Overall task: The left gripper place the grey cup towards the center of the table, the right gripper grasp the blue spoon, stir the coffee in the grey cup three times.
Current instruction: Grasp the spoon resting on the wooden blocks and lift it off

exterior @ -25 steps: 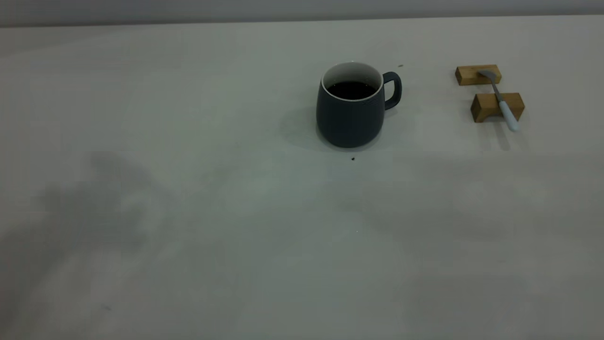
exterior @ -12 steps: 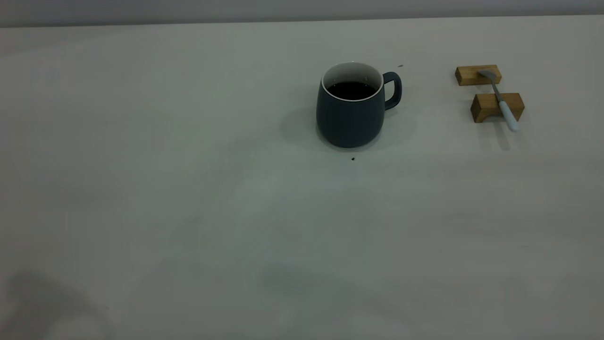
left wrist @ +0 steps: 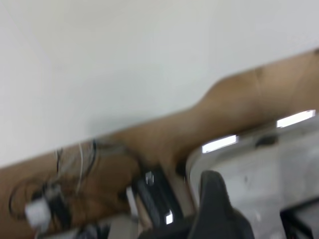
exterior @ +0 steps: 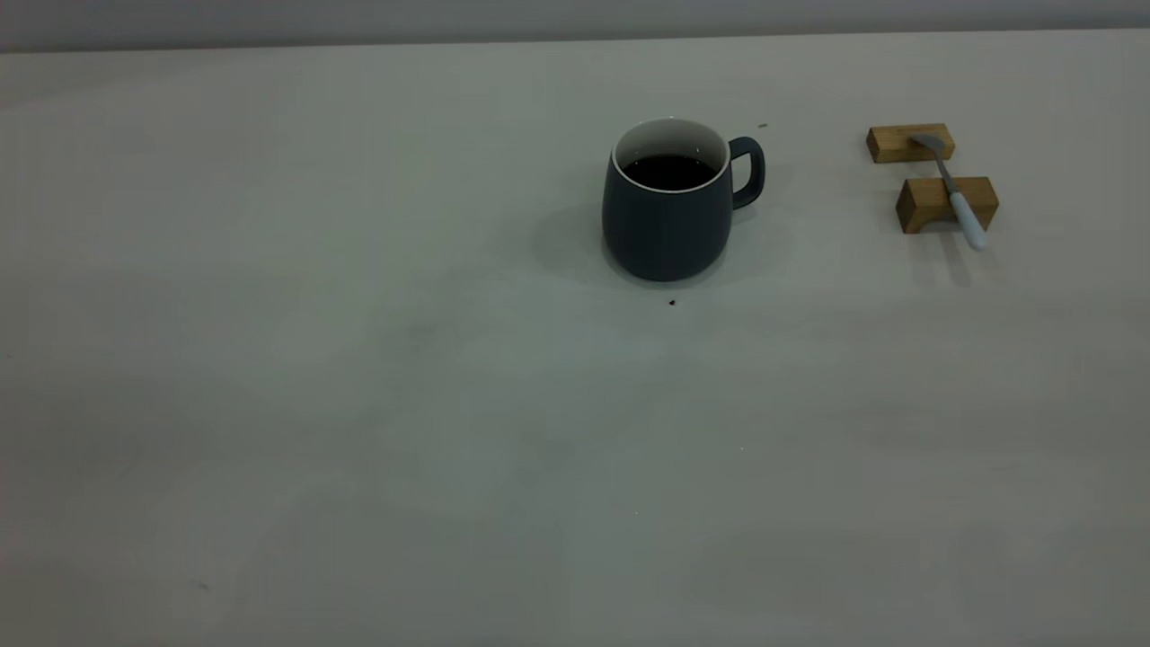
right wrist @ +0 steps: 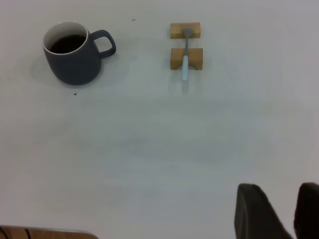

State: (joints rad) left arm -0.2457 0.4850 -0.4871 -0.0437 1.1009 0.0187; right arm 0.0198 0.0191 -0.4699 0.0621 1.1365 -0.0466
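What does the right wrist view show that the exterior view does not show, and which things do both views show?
Only the right wrist view shows the right gripper, its two dark fingers apart, far from the objects. Only the exterior view shows the far edge of the table with the wall behind it. Both show the grey cup holding coffee, and the blue spoon lying across two wooden blocks beside the cup's handle side.
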